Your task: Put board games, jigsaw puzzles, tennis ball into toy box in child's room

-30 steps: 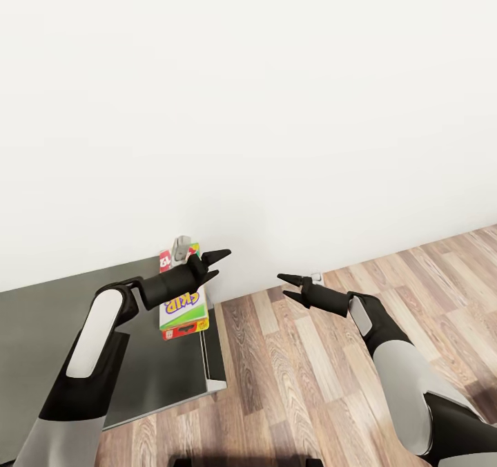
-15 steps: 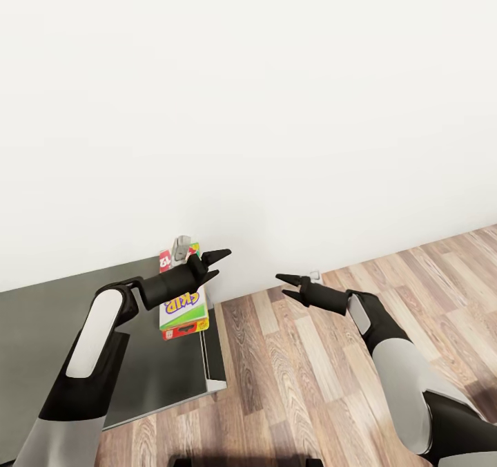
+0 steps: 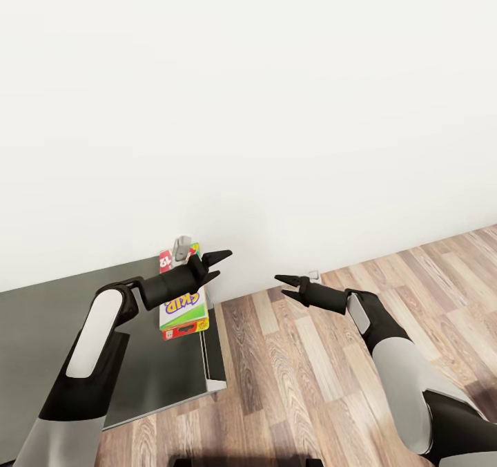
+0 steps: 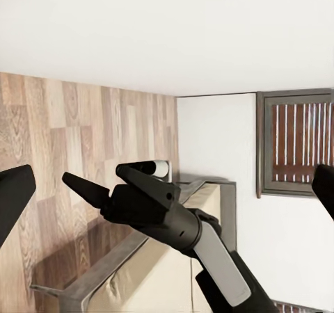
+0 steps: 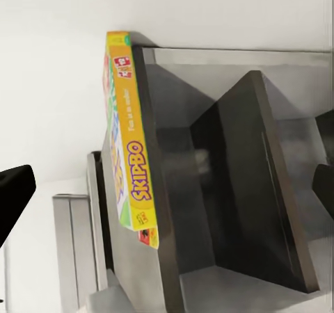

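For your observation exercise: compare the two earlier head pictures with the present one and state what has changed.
Very little. The right pincer has crept slightly toward the left pincer, high over the wooden floor; its fingers are spread and empty. The left pincer, also open and empty, has kept its place in front of the Skip-Bo box on the dark table. Nothing was grasped or released.

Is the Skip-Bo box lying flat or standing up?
Lying flat: the Skip-Bo box rests face up on the dark table, behind the open left gripper.

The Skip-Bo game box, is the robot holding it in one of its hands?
No. In the head view the Skip-Bo box lies on the dark table, and the left gripper and right gripper are both open and empty.
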`<state>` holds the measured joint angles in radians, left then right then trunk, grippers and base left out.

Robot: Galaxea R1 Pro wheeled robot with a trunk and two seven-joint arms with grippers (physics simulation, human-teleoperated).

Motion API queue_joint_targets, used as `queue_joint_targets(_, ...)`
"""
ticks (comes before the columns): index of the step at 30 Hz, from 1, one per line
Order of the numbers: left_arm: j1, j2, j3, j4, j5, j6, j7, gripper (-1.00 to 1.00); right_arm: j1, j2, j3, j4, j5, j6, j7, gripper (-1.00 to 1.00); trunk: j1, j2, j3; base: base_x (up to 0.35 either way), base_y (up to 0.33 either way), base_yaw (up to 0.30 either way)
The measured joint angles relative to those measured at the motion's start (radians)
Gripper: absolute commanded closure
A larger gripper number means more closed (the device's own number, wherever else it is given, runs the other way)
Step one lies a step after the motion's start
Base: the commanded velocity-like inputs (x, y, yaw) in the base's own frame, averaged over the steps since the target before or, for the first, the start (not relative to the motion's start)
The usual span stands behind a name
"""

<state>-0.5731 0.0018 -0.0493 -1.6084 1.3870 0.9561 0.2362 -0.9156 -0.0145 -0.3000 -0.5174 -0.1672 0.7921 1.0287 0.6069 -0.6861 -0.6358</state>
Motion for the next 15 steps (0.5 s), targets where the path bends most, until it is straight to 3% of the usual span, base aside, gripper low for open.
queue_joint_targets(15,0.0,0.002,0.001,0.0,0.0,0.009,-0.026,-1.0,-0.015,-0.017,0.022,0.0,0.005,-0.021,0.0,-1.0,0.0,0.0,0.0,0.0,0.0,0.0)
